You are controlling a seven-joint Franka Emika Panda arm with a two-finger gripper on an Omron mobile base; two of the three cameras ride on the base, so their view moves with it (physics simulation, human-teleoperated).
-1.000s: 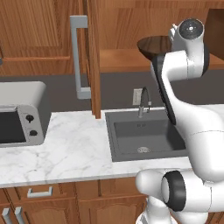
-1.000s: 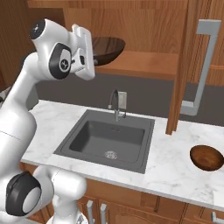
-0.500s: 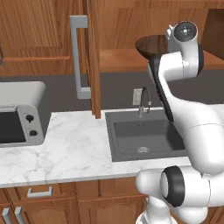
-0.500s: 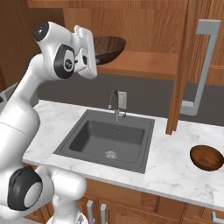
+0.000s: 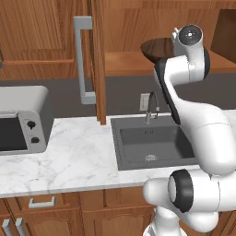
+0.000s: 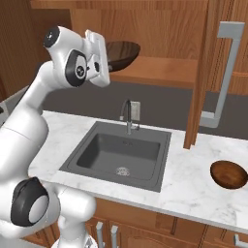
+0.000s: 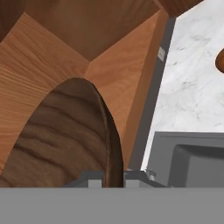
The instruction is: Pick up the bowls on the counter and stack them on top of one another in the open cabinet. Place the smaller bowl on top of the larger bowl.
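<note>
Upper centre of the right base view: end effector point(image 6: 107, 62) raised at the open cabinet point(image 6: 160, 34), pinching the rim of the larger bowl point(image 6: 121, 52), fingers pressed tight on the edge. In the hand view, dark streaky bowl seen edge-on at lower left, rim caught between the fingertips point(image 7: 94, 180), above the cabinet's wood shelf point(image 7: 30, 83). Lower right of the right base view: smaller bowl point(image 6: 229, 174) resting upright on the white marble table point(image 6: 193, 186), well apart from the sink point(image 6: 118, 155) and faucet point(image 6: 128, 116). Far left of the left base view: toaster oven point(image 5: 20, 120) on the table.
</note>
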